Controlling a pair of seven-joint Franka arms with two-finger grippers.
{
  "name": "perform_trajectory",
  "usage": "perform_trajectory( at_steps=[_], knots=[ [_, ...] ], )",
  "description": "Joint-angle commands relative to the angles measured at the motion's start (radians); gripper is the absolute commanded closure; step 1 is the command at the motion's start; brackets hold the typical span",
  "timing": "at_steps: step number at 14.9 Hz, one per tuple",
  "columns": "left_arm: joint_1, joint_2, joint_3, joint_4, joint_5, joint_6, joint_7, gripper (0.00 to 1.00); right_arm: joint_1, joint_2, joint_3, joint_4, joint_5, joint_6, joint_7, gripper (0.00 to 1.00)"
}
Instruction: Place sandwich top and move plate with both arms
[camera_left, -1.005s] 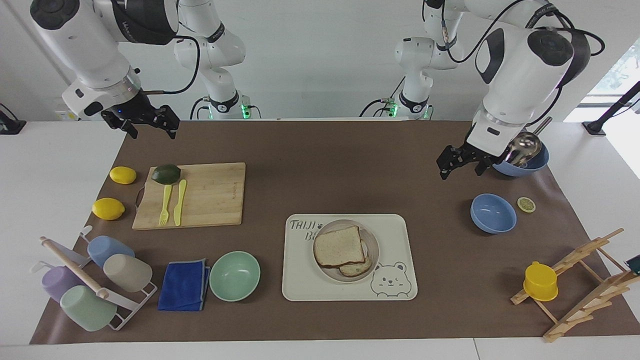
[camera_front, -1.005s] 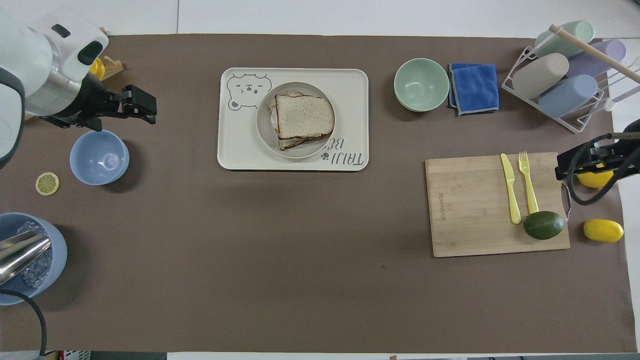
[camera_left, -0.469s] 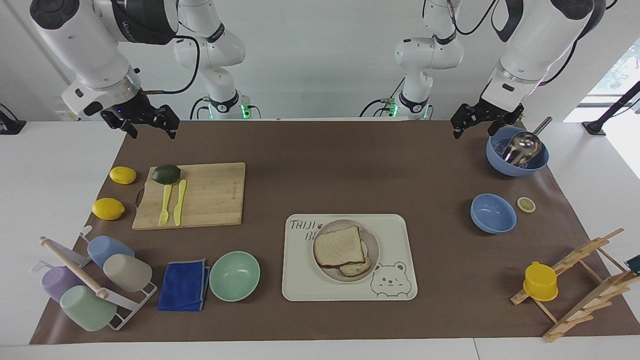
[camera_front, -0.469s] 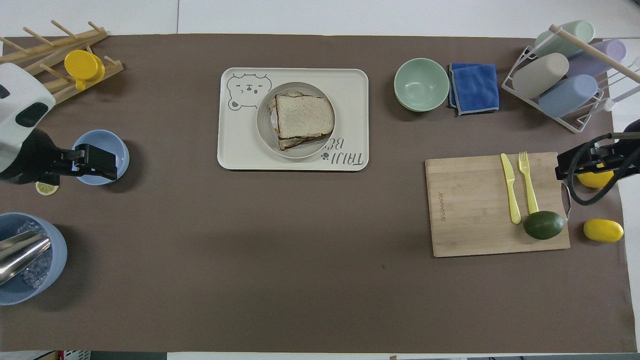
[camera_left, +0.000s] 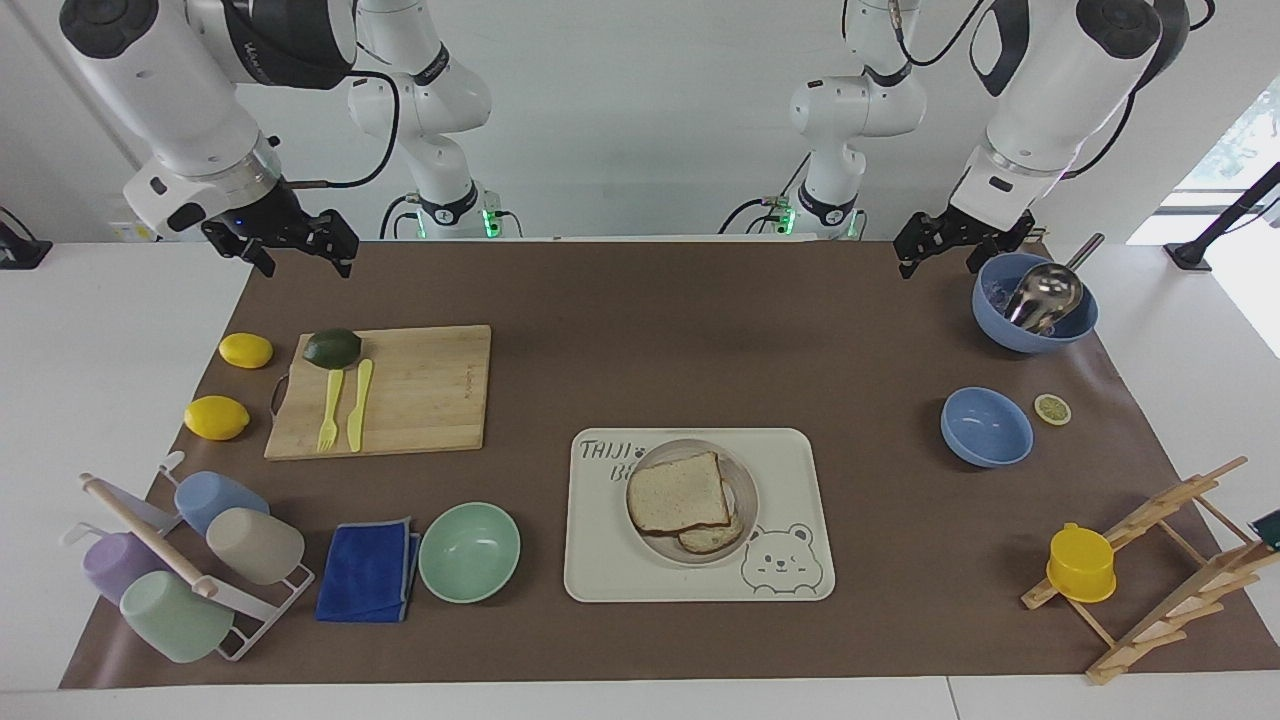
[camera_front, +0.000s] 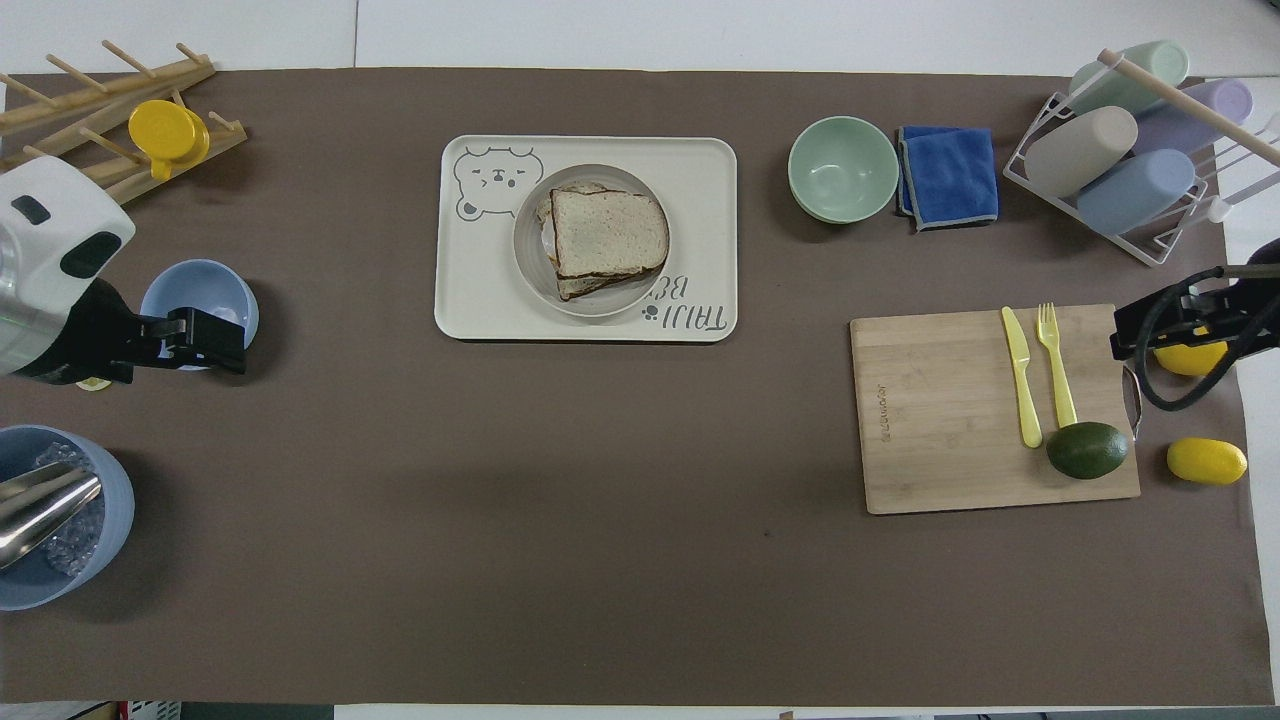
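The sandwich top (camera_left: 678, 492), a plain light brown bread slice with a dark crust, lies on another slice on the small round beige plate (camera_left: 750, 497). The plate stands on the cream bear tray (camera_left: 800, 520). The overhead view shows the slice (camera_front: 608, 233), the plate (camera_front: 527, 240) and the tray (camera_front: 480, 295). My left gripper (camera_left: 940, 252) is open and empty, raised near the smaller blue bowl at the left arm's end (camera_front: 232, 345). My right gripper (camera_left: 305, 260) is open and empty, and waits raised over the mat's corner by the cutting board (camera_front: 1122, 335).
A mint green bowl (camera_left: 469, 551), a blue cloth (camera_left: 368, 570) and a cup rack (camera_left: 190, 570) lie toward the right arm's end. A cutting board (camera_left: 420, 390) holds an avocado, fork and knife, with two lemons beside it. Two blue bowls (camera_left: 986, 426), a lemon slice and a wooden rack (camera_left: 1160, 560) lie toward the left arm's end.
My left gripper has drawn back toward the robots, staying high above the mat. My right arm has not moved. The sandwich is unchanged.
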Motion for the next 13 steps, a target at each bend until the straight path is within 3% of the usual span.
perform_trajectory(
  at_steps=[1,6,8,13],
  knots=[
    [0.014,0.026,-0.018,0.038,0.015,-0.008,0.015,0.0,-0.009,-0.008,0.003,0.001,0.005,-0.004,-0.01,0.0],
    [-0.01,0.033,-0.005,0.041,0.013,-0.037,0.017,0.0,-0.009,-0.008,0.003,0.001,0.005,-0.006,-0.01,0.0],
    [-0.013,0.056,-0.004,0.091,0.013,-0.076,0.017,0.0,-0.009,-0.008,0.003,0.001,0.005,-0.004,-0.01,0.0],
    [-0.012,0.035,-0.007,0.099,0.013,-0.077,0.018,0.0,-0.009,-0.008,0.003,0.001,0.005,-0.006,-0.01,0.0]
  ],
)
